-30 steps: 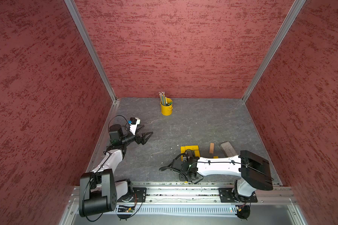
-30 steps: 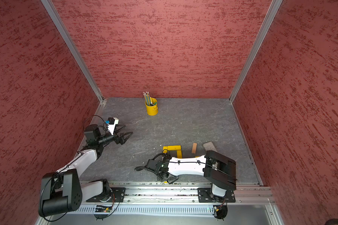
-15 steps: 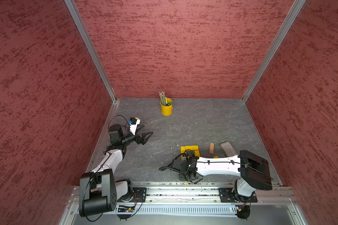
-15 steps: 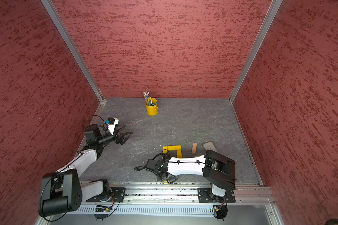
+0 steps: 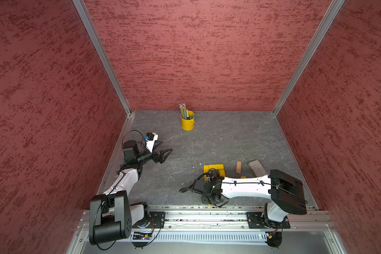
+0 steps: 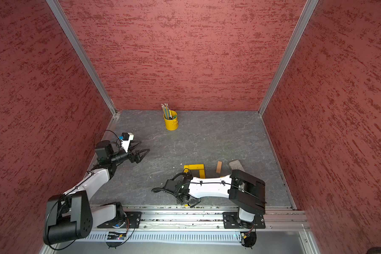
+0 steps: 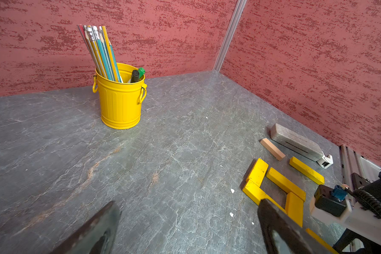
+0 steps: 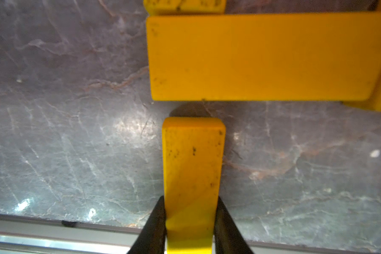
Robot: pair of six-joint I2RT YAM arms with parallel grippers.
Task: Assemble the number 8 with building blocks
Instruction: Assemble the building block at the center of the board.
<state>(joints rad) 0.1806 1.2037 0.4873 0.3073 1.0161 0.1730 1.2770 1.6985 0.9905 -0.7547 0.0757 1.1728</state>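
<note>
- The right gripper [image 8: 190, 211] is clamped on a yellow plank [image 8: 193, 158], pinched by its long sides.
- Just beyond its free end, a flat yellow plank [image 8: 266, 57] of the one-loop number 8 [image 7: 285, 183] is laid crosswise, narrowly apart.
- The left gripper [image 5: 166, 145] is held spread open and empty, well apart from the number 8.
- A tan plank [image 7: 272, 149] is found beyond that loop.

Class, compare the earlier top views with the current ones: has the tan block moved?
No. The tan block lies exactly where it was, close beside the grey slab, with the same gap between them.
</note>
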